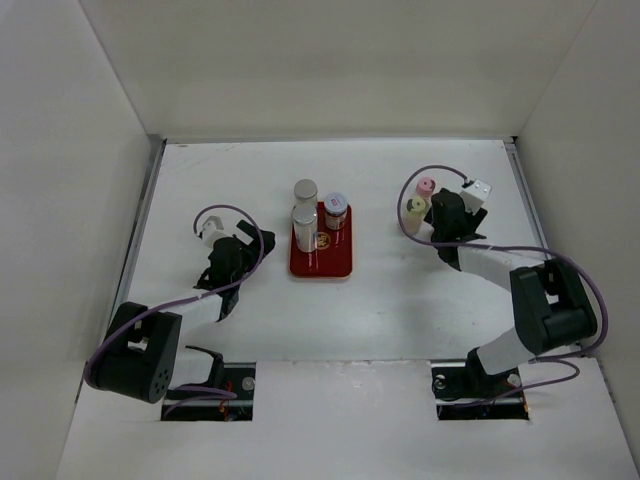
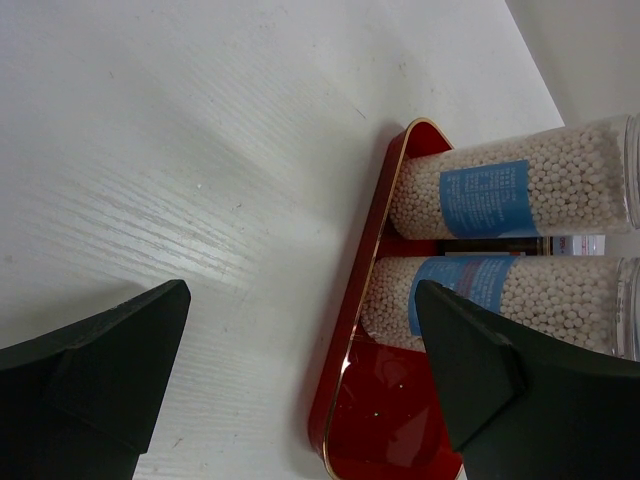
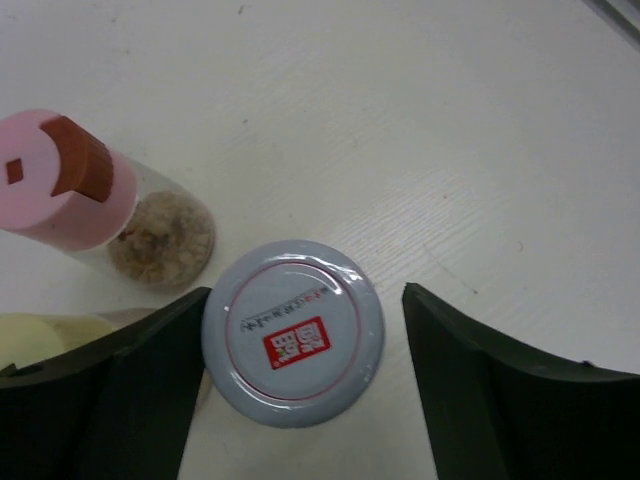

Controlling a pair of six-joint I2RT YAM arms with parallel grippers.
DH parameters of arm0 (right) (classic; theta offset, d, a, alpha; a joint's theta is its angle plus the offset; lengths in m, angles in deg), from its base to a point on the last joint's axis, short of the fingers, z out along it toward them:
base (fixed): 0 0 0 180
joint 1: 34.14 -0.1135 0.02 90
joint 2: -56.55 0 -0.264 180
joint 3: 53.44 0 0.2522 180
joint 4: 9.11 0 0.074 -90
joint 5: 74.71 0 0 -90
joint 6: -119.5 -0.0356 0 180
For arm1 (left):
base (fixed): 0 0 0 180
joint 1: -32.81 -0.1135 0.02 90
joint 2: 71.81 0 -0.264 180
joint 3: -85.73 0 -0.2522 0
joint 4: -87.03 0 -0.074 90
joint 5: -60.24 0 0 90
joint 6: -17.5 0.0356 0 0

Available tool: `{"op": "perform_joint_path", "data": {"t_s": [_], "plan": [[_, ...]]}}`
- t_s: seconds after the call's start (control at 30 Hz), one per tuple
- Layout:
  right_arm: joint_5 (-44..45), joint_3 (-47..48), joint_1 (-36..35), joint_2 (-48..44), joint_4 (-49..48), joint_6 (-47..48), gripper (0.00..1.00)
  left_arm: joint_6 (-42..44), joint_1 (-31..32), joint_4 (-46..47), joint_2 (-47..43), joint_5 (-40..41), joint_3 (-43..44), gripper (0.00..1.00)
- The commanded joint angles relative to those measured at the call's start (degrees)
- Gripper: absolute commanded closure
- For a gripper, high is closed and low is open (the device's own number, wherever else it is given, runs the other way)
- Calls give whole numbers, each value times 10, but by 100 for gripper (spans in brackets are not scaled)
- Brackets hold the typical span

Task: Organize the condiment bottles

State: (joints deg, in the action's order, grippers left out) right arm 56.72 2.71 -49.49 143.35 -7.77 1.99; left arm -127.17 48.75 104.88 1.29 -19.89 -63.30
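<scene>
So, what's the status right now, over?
Left fingers open, empty, near flat red tray. Right fingers open around small jar with white red-marked lid. Pink-capped bottle and yellow-capped bottle close beside it.

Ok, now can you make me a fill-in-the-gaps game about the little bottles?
1. The bottle with brown bits inside has a ____ cap.
2. The blue-labelled bottles are full of little ____ beads.
3. The jar between the open fingers of the right gripper has a ____ mark on its cap.

Missing words: pink, white, red.
</scene>
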Motion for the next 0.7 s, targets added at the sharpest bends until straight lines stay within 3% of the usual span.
{"op": "perform_joint_path", "data": {"t_s": [0.0,0.13,0.23,0.5,0.67], "plan": [[-30,22,12,6,-14,-21,24,-5,4,34,-1,5,0,0],[-43,15,12,4,-28,-18,43,-5,4,34,-4,1,0,0],[-35,-11,5,-30,-23,-23,51,-5,2,35,-2,1,-1,0],[24,-41,-134,-149,46,-18,51,-6,3,35,0,-2,-1,0],[10,7,-226,-138,41,-19,51,-6,6,37,4,-1,2,0]]}}
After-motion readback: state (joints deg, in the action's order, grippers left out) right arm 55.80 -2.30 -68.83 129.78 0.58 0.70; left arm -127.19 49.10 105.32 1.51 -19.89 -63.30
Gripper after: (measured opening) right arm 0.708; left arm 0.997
